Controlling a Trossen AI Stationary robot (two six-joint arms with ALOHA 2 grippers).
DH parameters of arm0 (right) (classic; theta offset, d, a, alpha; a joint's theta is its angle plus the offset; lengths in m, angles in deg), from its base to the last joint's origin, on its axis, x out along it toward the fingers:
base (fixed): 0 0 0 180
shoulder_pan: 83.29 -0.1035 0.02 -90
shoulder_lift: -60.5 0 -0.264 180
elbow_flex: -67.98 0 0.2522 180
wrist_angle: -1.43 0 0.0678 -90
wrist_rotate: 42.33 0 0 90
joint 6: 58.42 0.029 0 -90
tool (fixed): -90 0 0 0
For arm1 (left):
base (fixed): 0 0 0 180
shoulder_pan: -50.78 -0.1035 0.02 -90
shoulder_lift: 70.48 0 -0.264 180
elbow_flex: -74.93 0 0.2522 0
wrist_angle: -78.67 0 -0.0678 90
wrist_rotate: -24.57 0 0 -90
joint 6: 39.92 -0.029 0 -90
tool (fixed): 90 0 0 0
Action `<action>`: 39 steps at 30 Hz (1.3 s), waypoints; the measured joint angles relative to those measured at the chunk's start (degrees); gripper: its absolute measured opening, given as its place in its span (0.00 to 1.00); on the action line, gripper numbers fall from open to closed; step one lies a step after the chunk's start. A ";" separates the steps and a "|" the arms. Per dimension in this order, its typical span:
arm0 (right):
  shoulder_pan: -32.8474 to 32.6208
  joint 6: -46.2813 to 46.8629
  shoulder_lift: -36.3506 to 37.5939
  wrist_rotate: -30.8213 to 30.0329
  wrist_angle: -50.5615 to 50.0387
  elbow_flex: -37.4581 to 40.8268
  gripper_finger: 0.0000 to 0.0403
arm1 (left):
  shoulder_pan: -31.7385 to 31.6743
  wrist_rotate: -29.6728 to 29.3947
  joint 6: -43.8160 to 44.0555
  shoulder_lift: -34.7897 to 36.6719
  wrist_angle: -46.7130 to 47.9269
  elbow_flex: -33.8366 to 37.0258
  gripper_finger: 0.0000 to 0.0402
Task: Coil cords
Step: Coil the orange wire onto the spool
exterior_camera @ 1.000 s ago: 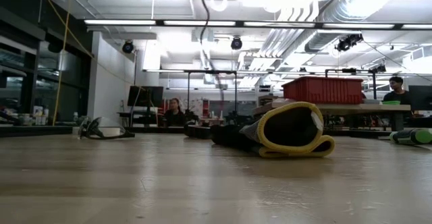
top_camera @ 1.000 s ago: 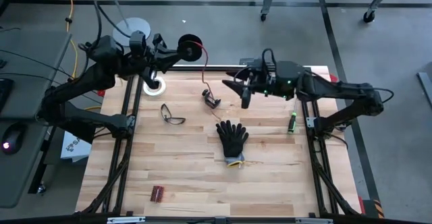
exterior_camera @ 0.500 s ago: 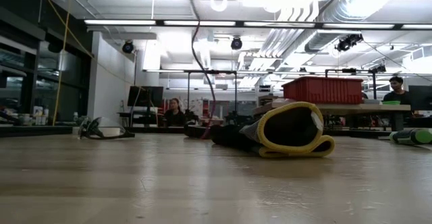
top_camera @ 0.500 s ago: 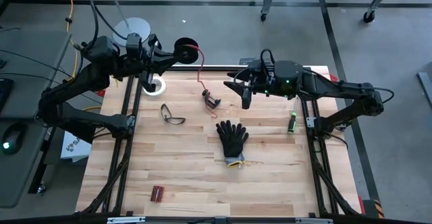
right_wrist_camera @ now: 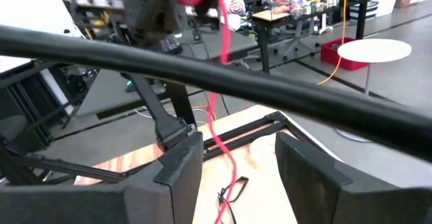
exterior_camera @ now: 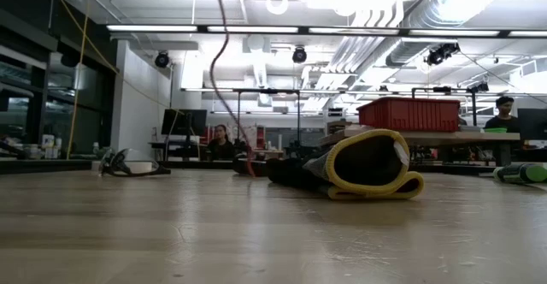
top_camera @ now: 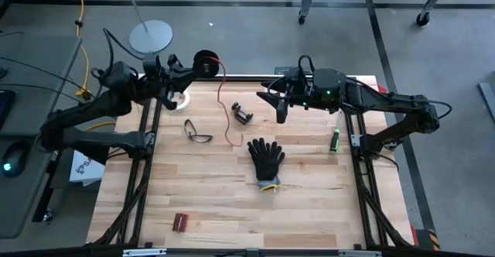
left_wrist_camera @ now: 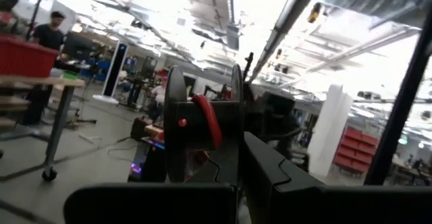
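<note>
A small black round spool (top_camera: pixel 205 59) wound with thin red cord is held by my left gripper (top_camera: pixel 188 69) above the table's far left edge. It also shows in the left wrist view (left_wrist_camera: pixel 200 131). The red cord (top_camera: pixel 221 102) hangs down from the spool, and its lower end (top_camera: pixel 231 141) lies on the table beside the black glove (top_camera: pixel 267 159). My right gripper (top_camera: pixel 278 104) is open and empty in the air at the far middle. In its wrist view the cord (right_wrist_camera: pixel 221 109) hangs beyond its fingers. My left gripper is shut on the black spool, coming level from the table's left side. In the wrist view the spool stands edge-on between the fingers, and one finger (left_wrist_camera: pixel 268 164) lies against the outer face of one flange (left_wrist_camera: pixel 236 119). The spool is lifted clear; the cord hangs slack below it.
On the table lie a small black clamp (top_camera: pixel 244 116), safety glasses (top_camera: pixel 197 133), a white tape ring (top_camera: pixel 179 98), a green-handled screwdriver (top_camera: pixel 336 139) and a small reddish piece (top_camera: pixel 181 221). A thick yellow cable (top_camera: pixel 78 9) runs off the table at the left.
My left gripper has carried the spool toward the table's left edge. The hanging cord has swung along with it and come away from the black clamp; its lower end now lies farther toward the near edge, beside the glove.
</note>
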 joint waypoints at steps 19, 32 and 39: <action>0.63 -0.09 0.00 -1.93 -1.00 0.00 0.44 | -3.45 4.11 2.48 0.57 0.21 0.69 0.00; 2.50 -0.21 -0.43 -3.57 -4.72 0.00 0.44 | -4.89 8.09 8.30 -5.63 -7.86 0.67 0.00; 7.33 -5.48 -0.76 5.64 -4.73 0.00 0.44 | -4.87 5.72 10.98 -8.44 -14.31 0.67 0.00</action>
